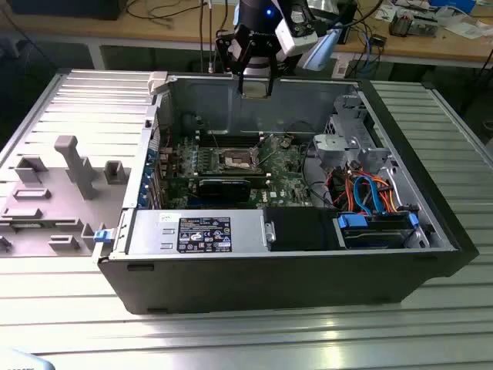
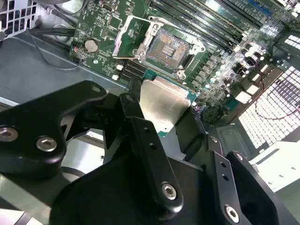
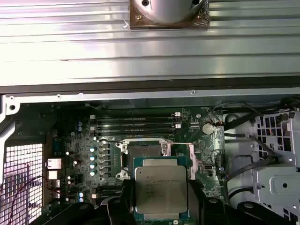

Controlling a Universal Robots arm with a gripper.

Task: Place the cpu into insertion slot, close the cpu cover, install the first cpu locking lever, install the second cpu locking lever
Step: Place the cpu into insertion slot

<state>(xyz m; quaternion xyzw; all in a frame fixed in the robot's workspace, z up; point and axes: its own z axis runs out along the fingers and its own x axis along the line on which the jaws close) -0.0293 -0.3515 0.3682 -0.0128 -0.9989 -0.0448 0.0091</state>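
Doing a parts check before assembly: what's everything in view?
computer case: one, black, open, on the table
table: one, ribbed silver
motherboard: one, green, inside case
insertion slot: one, silver-rimmed, mid-board, empty
cpu cover: one, silver, open beside slot
memory slots: several, black, near slot
cables: bundle, orange and blue, case's exterior-view right
fixture tray: one, grey, exterior view's left of case
cpu: one, silver-grey, in gripper above board
gripper: one, black, shut on cpu

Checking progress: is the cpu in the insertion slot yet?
Out. The gripper holds the cpu; the insertion slot shows its bare dark centre.
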